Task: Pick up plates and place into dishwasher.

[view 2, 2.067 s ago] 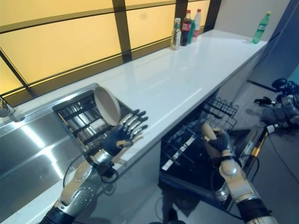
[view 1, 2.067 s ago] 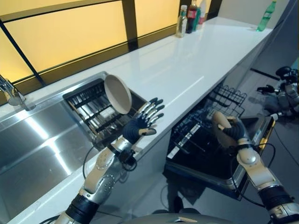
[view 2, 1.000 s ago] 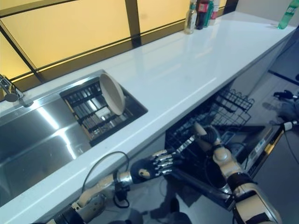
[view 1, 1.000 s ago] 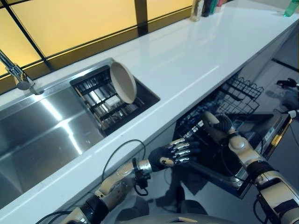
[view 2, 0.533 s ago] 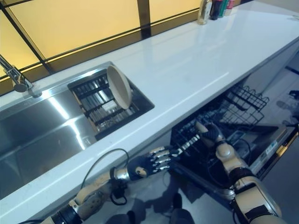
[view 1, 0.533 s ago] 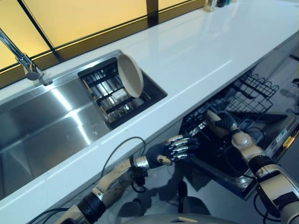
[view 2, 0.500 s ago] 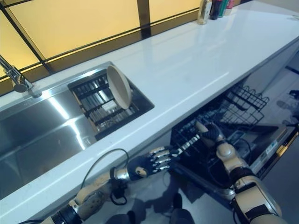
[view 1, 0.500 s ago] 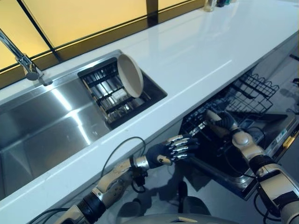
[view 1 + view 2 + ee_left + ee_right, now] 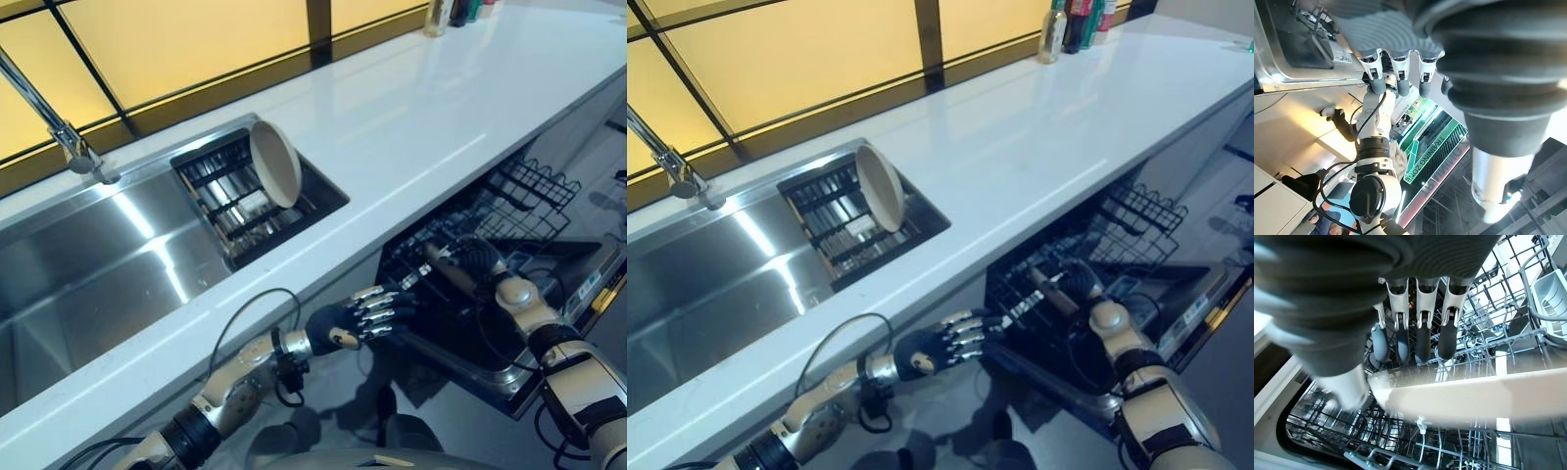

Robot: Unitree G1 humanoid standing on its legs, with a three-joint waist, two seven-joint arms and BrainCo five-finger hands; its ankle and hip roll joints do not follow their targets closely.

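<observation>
My right hand [image 9: 482,262] is opening to let go of a beige plate [image 9: 1459,396]. The plate is on edge low inside the black wire rack [image 9: 534,186] of the open dishwasher, under the counter at the right. The plate's rim [image 9: 441,264] pokes out on the left of the hand. A second beige plate [image 9: 276,164] leans upright in the dark drainer rack [image 9: 220,201] set in the sink. My left hand [image 9: 345,323] hangs open below the counter's front edge, left of the dishwasher rack, holding nothing.
The white counter [image 9: 431,108] runs to the far right, with bottles [image 9: 1068,20] at its back end. A steel sink [image 9: 88,264] with a faucet [image 9: 61,132] lies on the left. The dishwasher door [image 9: 583,284] lies folded down at the right.
My left hand dropped from counter height to below the counter's edge. My right hand sank deeper into the dishwasher rack with the plate. The camera shifted, so the whole scene slid.
</observation>
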